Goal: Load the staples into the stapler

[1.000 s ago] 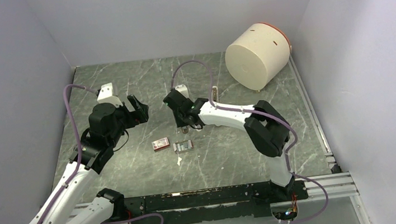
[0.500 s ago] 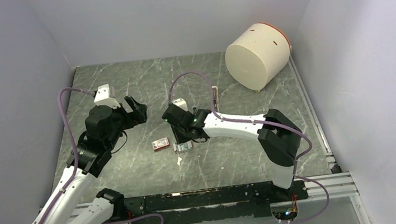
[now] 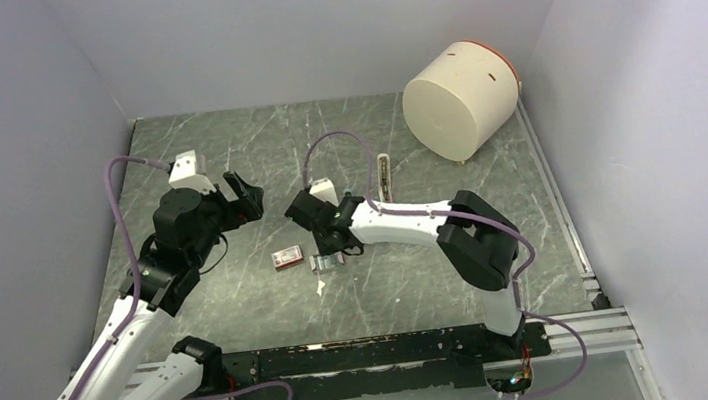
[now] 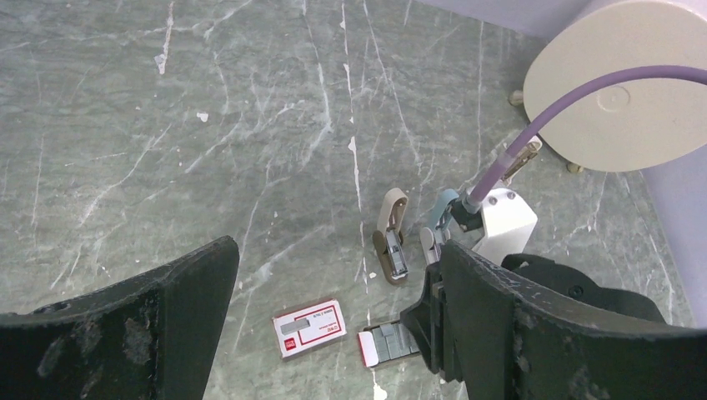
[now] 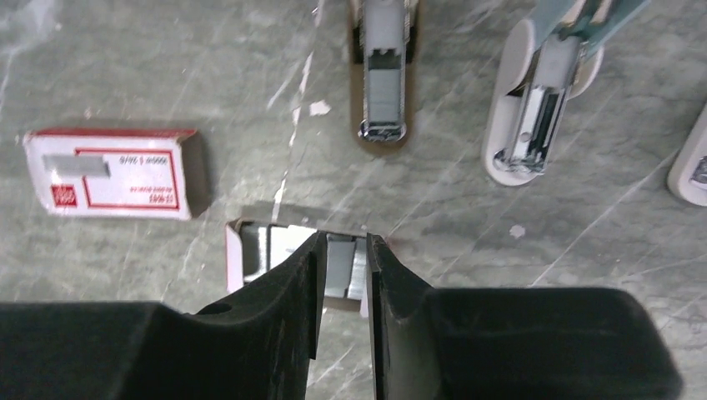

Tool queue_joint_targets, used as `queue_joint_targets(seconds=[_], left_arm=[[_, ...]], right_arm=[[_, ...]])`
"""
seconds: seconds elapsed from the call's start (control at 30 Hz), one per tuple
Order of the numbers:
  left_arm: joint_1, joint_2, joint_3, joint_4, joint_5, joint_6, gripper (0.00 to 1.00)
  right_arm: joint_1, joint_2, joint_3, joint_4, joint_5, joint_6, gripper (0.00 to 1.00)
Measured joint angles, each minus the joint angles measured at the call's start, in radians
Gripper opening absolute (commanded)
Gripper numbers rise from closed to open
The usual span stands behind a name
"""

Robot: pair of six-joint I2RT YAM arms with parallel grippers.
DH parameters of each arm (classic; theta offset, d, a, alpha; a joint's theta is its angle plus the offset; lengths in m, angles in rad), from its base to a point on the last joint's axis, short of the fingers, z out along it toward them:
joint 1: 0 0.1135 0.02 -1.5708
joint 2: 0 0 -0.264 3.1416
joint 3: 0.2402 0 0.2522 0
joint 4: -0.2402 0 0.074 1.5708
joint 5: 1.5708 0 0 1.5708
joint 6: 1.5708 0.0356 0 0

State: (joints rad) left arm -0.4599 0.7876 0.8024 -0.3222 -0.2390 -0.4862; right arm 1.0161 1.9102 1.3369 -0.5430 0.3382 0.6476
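Right hand (image 5: pixel 343 246) open narrow just above staples (image 4: pixel 392 343) in open box, beside red staple box (image 5: pixel 112 172), near open tan stapler (image 5: pixel 383 75). Left hand (image 3: pixel 241 198) wide open, empty, well apart.

Soft, even light falls from above; the marble table (image 3: pixel 253 141) is bright without glare, shadows faint and short. The top view is slightly soft. In the wrist views the black fingers (image 4: pixel 108 333) show little detail; a dim shadow rims the staples (image 5: pixel 343 267).
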Motion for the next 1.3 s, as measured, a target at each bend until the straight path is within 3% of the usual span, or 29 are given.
queue_joint_targets(seconds=[0.6, 0.67, 0.77, 0.83, 1.03, 1.3], left_arm=[[0.000, 0.006, -0.002, -0.001, 0.000, 0.000, 0.95], [0.000, 0.006, -0.002, -0.001, 0.000, 0.000, 0.95], [0.000, 0.006, -0.002, -0.002, 0.000, 0.000, 0.95], [0.000, 0.006, -0.002, -0.002, 0.000, 0.000, 0.95], [0.000, 0.006, -0.002, -0.002, 0.000, 0.000, 0.95], [0.000, 0.006, -0.002, -0.002, 0.000, 0.000, 0.95]], right_arm=[[-0.025, 0.056, 0.026, 0.037, 0.005, -0.025, 0.34], [-0.020, 0.053, 0.027, 0.037, 0.002, -0.026, 0.32], [-0.008, 0.052, 0.032, 0.036, -0.004, -0.026, 0.17], [0.001, 0.052, 0.035, 0.034, -0.008, -0.026, 0.13], [0.025, 0.052, 0.035, 0.018, -0.014, -0.020, 0.26], [0.032, 0.052, 0.035, 0.013, -0.018, -0.016, 0.28]])
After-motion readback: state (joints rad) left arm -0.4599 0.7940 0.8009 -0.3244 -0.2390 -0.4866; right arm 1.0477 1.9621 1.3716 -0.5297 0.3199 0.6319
